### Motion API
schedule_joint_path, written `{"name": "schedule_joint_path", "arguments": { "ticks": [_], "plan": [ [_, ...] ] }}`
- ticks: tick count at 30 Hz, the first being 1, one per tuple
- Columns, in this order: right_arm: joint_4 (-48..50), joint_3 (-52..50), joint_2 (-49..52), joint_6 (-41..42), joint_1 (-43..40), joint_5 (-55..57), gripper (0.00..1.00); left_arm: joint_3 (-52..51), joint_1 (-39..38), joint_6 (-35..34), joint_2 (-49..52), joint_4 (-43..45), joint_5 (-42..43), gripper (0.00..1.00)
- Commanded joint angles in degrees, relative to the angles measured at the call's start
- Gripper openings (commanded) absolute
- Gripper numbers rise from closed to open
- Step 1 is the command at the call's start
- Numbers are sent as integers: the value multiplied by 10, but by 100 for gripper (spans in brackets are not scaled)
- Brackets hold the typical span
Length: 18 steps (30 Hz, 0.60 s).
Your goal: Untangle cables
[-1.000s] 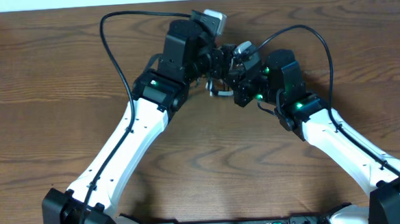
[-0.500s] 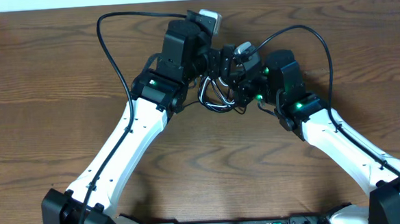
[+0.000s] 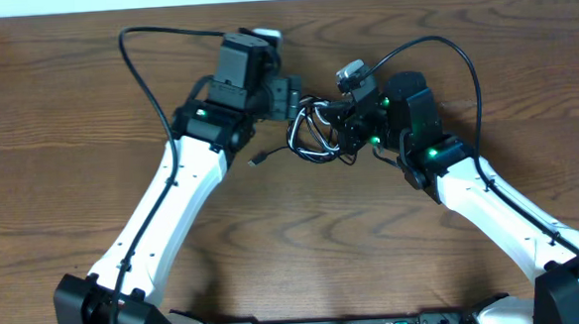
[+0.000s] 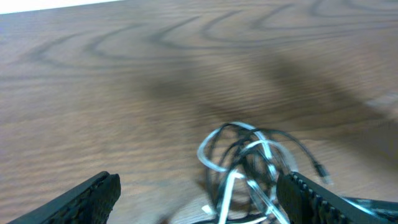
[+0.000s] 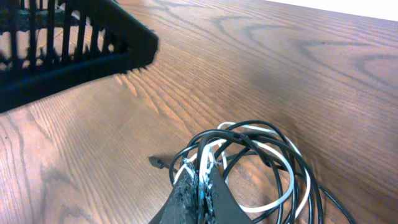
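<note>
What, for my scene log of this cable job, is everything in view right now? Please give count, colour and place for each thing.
brown wood-grain table: one, brown, under everything.
tangled bundle of thin black and white cables: one bundle, black and white, strand count unclear; held up off the table between the two grippers.
small dark plug end: one, dark; hanging in the air beside the bundle, on the left arm's side.
thick black arm wires: two, black; one arching along each arm.
white robot arms: two, white with black joints; reaching in from the near edge.
left gripper: one, black; open, next to the bundle.
right gripper: one, black; shut on the bundle.
</note>
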Motion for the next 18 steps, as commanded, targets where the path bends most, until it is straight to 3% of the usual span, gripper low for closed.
{"name": "schedule_joint_path", "arguments": {
  "ticks": [1,18],
  "plan": [
    [5,9,2,0,-7,-3,1,12,12,8,4,-11,-11,84],
    [8,9,0,0,-28,-3,1,12,13,25,129,29,26,85]
  ]
}}
